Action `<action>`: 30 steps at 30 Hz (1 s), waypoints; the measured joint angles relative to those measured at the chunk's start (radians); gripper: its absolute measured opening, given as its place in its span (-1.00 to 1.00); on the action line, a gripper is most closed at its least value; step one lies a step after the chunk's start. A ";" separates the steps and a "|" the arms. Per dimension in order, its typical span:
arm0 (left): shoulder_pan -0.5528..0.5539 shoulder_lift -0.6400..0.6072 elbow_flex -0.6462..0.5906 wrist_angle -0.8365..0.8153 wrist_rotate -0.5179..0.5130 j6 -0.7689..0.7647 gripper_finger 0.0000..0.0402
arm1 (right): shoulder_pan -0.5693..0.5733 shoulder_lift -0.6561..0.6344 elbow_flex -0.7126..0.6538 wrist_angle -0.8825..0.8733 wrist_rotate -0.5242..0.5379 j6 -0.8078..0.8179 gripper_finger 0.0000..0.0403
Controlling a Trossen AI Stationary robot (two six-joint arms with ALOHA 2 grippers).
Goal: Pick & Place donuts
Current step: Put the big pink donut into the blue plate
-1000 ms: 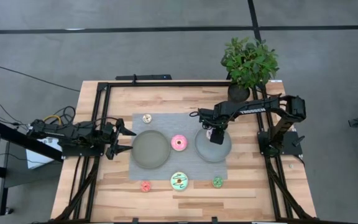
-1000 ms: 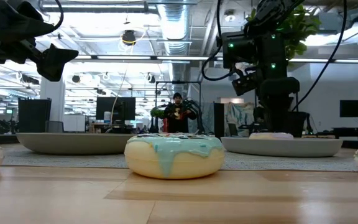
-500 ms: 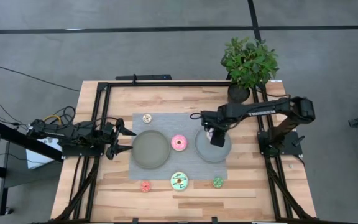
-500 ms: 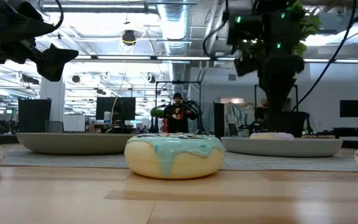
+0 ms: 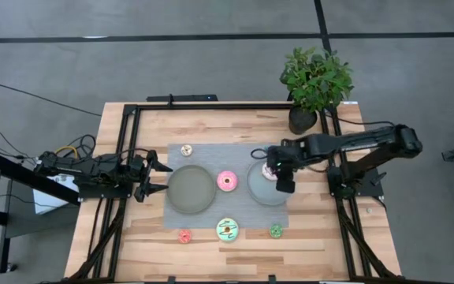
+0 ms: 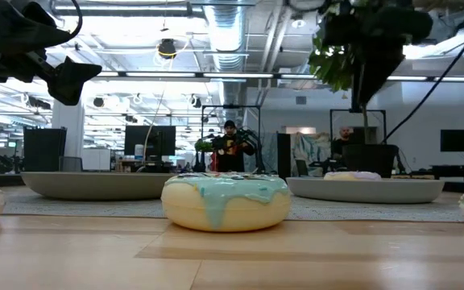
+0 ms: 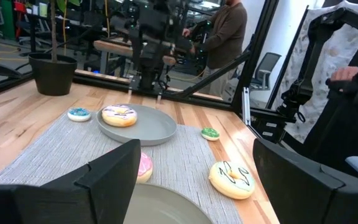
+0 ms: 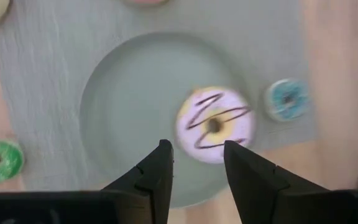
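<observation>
A light wooden slatted table (image 5: 140, 237) fills the middle of the high view, edged by a black metal frame (image 5: 211, 106). A grey woven rectangular mat (image 5: 211, 158) lies at its centre. Two grey round plates rest on the mat: one (image 5: 190, 189) left of centre, the other (image 5: 260, 192) right of centre. A leafy green plant in a dark pot (image 5: 315, 79) stands at the table's upper right corner. In the low view, a person in dark clothing (image 6: 229, 149) stands in the room behind, mid-frame. Grey floor (image 5: 132, 47) surrounds the table.
</observation>
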 joint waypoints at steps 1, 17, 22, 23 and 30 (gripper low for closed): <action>0.000 0.000 0.000 0.001 -0.005 0.000 0.52 | -0.008 -0.024 0.000 0.000 0.014 -0.001 -0.34; 0.000 0.000 0.000 0.019 -0.101 0.000 0.52 | -0.042 -0.404 -0.276 0.234 0.019 0.007 -0.33; 0.000 0.000 0.000 0.022 -0.128 0.000 0.52 | -0.025 -0.475 -0.372 0.327 0.018 0.037 -0.34; 0.000 0.000 0.000 0.022 -0.128 0.000 0.52 | -0.021 -0.485 -0.386 0.338 0.018 0.042 -0.34; 0.000 0.000 0.000 0.027 -0.169 -0.005 0.52 | 0.008 -0.527 -0.435 0.401 0.018 0.057 -0.34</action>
